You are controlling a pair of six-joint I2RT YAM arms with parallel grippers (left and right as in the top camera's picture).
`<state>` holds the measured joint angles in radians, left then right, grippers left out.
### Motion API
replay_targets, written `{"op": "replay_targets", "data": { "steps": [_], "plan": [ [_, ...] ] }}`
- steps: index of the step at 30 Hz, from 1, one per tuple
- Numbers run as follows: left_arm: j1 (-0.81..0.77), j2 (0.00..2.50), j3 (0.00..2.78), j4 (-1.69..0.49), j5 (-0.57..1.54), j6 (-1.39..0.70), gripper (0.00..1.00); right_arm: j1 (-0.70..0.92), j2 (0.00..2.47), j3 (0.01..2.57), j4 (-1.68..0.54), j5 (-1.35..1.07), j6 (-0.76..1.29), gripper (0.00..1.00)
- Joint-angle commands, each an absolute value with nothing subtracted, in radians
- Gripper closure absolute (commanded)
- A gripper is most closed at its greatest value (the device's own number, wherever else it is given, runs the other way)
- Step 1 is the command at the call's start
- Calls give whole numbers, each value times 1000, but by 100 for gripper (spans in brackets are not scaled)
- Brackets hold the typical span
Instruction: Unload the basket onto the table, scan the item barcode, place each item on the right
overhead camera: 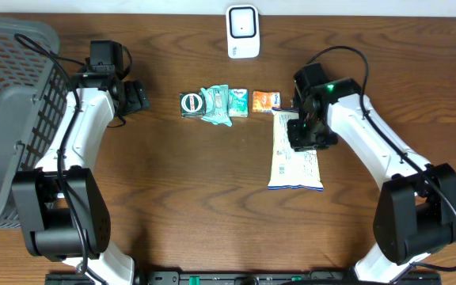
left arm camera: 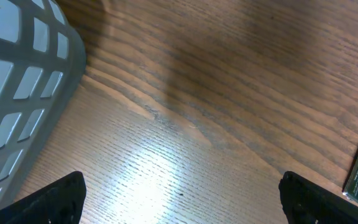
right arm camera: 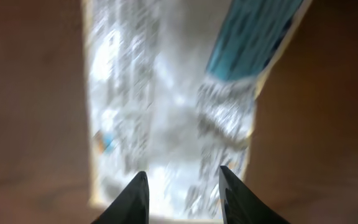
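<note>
The right gripper point(overhead camera: 303, 131) hovers over the top end of the white-and-blue snack packet point(overhead camera: 295, 170), which lies flat on the table point(overhead camera: 180, 198). Its jaws are partly apart and apparently empty. The slick, flat foil could slip or crumple, hiding the barcode. The left gripper point(overhead camera: 137, 96) is wide open and empty.

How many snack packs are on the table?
5. Four small ones in a row: dark green, teal, light green, orange. One big white bag under the right hand. None look hidden.
</note>
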<state>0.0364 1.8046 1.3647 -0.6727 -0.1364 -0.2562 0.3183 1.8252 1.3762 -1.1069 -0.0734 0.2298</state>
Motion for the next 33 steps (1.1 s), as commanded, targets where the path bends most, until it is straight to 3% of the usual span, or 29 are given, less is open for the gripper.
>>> {"op": "replay_targets", "data": {
  "steps": [1,15,18,26,33],
  "plan": [
    [36,1805,1359,-673,-142,-240,2,325,1824,1364,-1137,-160,226,68],
    [36,1805,1359,-672,-142,-240,2,417,1826,1116,-884,-160,318,67],
    [36,1805,1359,-673,-142,-240,3,419,1825,1115,-896,-136,318,69],
    [36,1805,1359,-672,-142,-240,3,398,1819,1268,-1099,-69,313,61],
    [36,1805,1359,-673,-142,-240,2,399,1819,1443,-1195,-57,218,49]
  ]
}}
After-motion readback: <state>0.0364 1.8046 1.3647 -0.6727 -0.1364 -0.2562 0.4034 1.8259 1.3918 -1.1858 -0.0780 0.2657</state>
